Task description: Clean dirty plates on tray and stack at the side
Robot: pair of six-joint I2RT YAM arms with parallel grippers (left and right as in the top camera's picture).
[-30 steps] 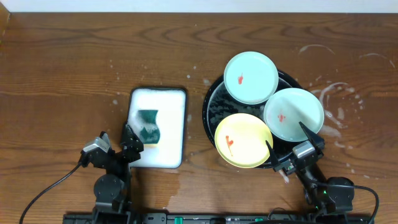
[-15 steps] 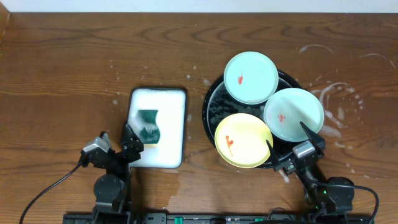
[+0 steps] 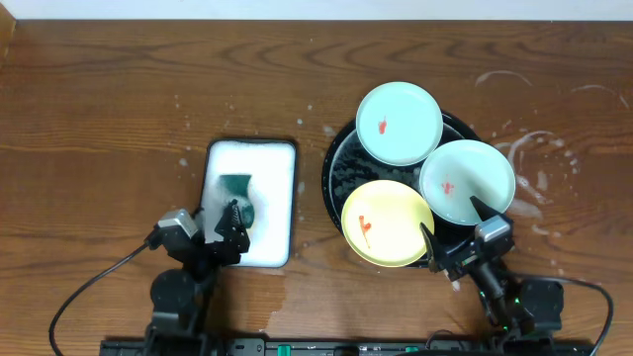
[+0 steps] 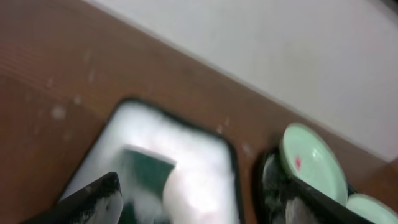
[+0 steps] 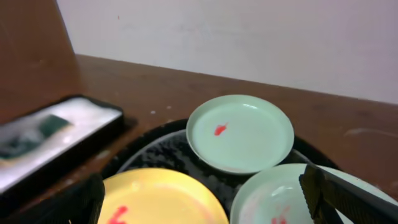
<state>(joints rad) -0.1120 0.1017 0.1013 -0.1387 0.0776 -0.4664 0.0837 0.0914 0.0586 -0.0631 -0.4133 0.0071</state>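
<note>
Black tray (image 3: pixel 334 168) holds 3: yellow plate (image 3: pixel 386 222), far mint plate (image 3: pixel 399 123), right mint plate (image 3: pixel 467 180), all w/ red smears. Right tool (image 3: pixel 450 216) is spread wide, empty, just over the near edges of yellow + right mint. Left tool (image 3: pixel 223 218) is also spread, empty, at the near end of the 1 foamy white dish (image 3: pixel 272 163) w/ 1 green sponge (image 3: pixel 235 188).

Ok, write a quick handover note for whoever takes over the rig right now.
Left gripper: open, empty, at the near end of the white dish with the sponge.
Right gripper: open, empty, by the near rim of the tray.
Far mint plate, right mint plate and yellow plate all lie on the tray, each red-smeared.
Done: nothing cleaned or stacked.
Left: take the sponge, scrub each plate, stack them on the tabletop beside the tray.
</note>
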